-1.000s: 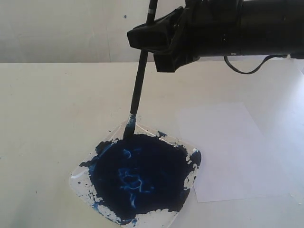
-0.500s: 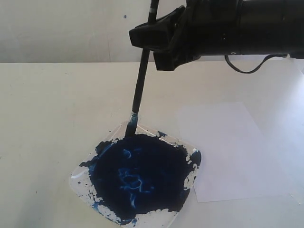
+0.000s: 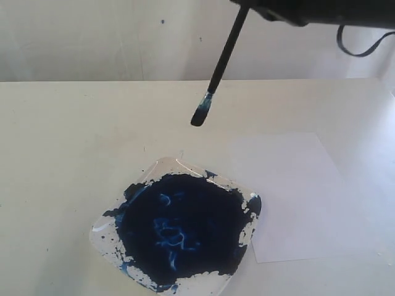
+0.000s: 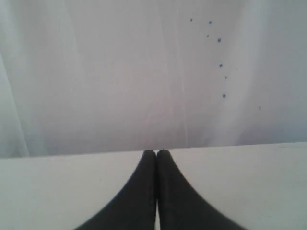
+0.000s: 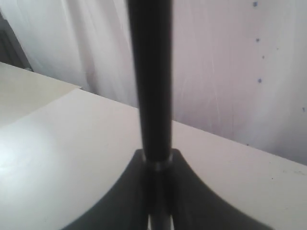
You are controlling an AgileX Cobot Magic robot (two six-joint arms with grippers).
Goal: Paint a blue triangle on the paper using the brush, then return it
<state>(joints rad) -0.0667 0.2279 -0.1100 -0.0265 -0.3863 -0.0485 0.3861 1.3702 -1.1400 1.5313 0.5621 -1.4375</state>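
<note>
The brush (image 3: 223, 52) hangs tilted in the air, and its blue-stained bristles (image 3: 199, 116) are well above the table behind the paint tray. My right gripper (image 5: 157, 158) is shut on its black handle (image 5: 149, 81). In the exterior view only the underside of the right arm (image 3: 308, 12) shows at the top edge. The white paper (image 3: 296, 197) lies flat to the right of the tray, and no blue triangle shows on it. My left gripper (image 4: 156, 152) is shut on nothing, high over the table near its far edge.
A clear square tray (image 3: 166, 161) sits at the front middle of the cream table, nearly filled by a dark-blue paint puddle (image 3: 179, 225). A pale wall with small blue specks (image 4: 219, 40) stands behind the table.
The right arm rose and shifted right, lifting the brush tip off the tray's far edge. The gripper has left the exterior view through the top edge.
</note>
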